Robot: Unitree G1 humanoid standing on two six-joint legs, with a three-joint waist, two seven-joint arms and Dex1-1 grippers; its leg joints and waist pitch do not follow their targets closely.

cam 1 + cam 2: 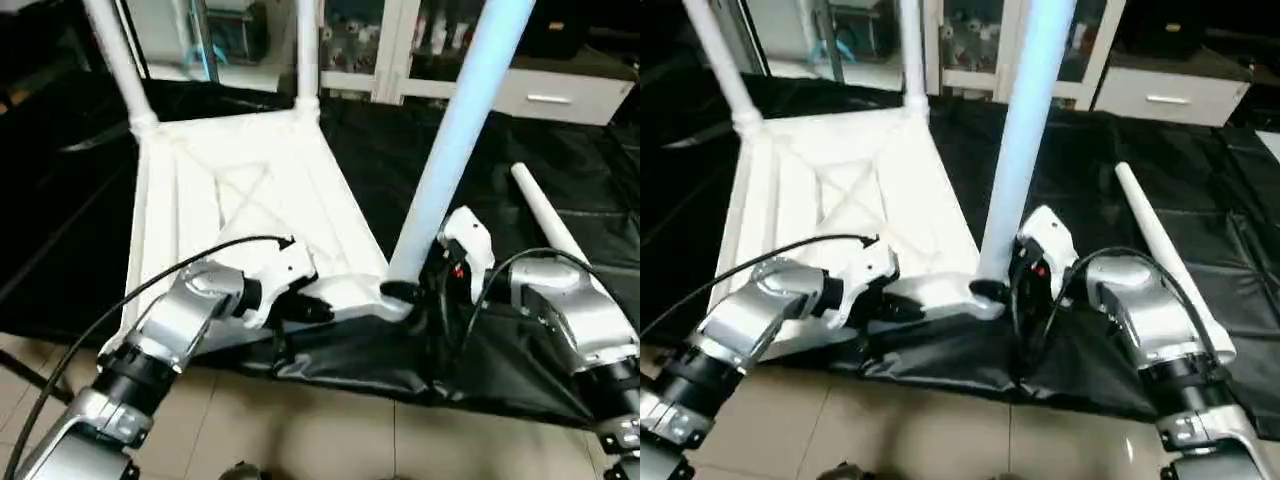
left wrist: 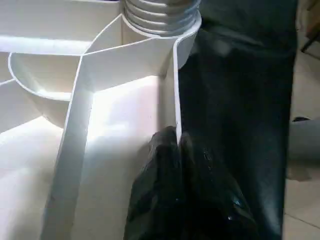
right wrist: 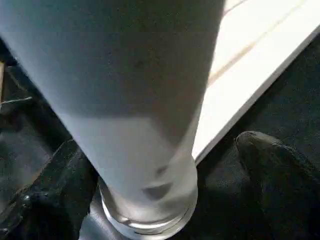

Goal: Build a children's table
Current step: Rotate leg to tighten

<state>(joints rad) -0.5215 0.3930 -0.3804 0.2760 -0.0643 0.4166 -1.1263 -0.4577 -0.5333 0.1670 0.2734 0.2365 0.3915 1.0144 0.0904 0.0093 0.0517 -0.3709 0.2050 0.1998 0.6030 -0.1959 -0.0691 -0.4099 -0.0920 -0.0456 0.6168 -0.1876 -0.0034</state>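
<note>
On the black-covered work table (image 1: 560, 180), we see the inverted children's table top (image 1: 240, 200) at centre-left. Left gripper (image 2: 175, 150) pinches its near rim wall. Right gripper (image 3: 165, 185) stands spread around the near-corner leg (image 1: 455, 140).

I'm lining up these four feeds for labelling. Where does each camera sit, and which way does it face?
Left eye view: head camera, looking down at the upturned tabletop; both forearms show.
Right eye view: same scene, slightly offset.
Left wrist view: along the left gripper, shut on the tabletop's rim.
Right wrist view: along the right gripper, open around the near leg.
Shared: that leg's threaded socket.
</note>
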